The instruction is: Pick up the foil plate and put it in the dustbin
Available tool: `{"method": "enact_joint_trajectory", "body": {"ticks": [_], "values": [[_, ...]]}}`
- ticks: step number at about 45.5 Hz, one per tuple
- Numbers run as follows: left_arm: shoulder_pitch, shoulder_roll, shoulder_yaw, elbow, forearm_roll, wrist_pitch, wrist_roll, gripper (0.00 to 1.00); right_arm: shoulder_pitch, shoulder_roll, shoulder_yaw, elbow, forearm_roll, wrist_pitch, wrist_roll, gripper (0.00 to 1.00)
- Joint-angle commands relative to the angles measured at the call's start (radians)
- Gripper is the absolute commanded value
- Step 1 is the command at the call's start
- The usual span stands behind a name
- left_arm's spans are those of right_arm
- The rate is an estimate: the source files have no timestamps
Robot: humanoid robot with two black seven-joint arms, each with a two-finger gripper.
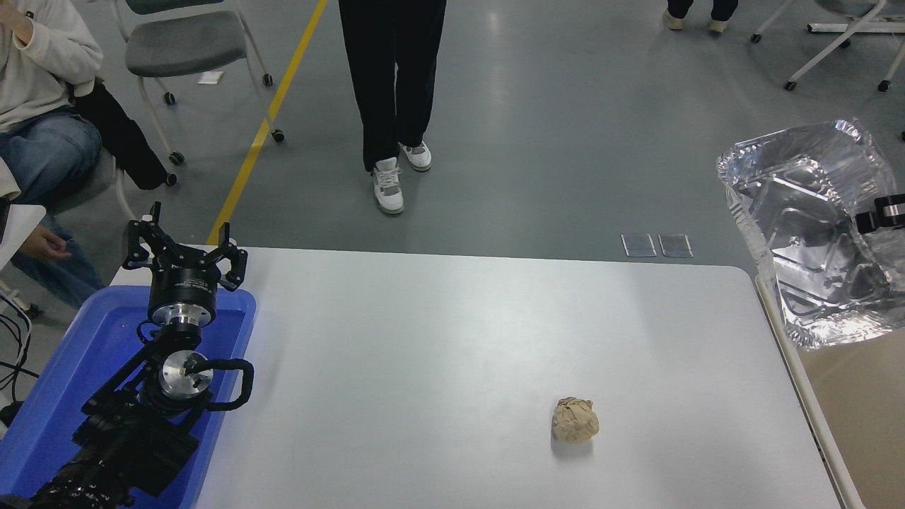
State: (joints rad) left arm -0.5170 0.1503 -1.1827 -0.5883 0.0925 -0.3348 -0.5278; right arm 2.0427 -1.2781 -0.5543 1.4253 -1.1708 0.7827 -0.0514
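While the foil plate [806, 233] hangs tilted in the air at the right edge, above the dustbin [813, 406] and clear of the worktop [438, 353], the step in hand is judged to be carrying it to the drop. Right gripper [877, 215] is mostly out of frame; its jaws are clamped on the plate's right side. Left gripper [185, 256] is parked over the blue tray [71, 367], jaws spread. A brown paper ball [575, 420] lies on the worktop. Next move calls for centring the plate over the bin opening, then letting go.
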Motion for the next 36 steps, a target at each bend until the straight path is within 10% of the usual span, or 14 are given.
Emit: {"method": "enact_joint_trajectory", "body": {"ticks": [1,36], "values": [[0.000,0.000,0.000,0.001,0.001,0.000,0.000,0.99,-0.018,-0.056,-0.001,-0.114,0.029,0.003,-0.008,0.00],[0.000,0.002,0.000,0.001,0.000,0.000,0.000,0.99,-0.742,0.371,0.013,-0.653,1.112,-1.013,-0.041,0.00]]}}
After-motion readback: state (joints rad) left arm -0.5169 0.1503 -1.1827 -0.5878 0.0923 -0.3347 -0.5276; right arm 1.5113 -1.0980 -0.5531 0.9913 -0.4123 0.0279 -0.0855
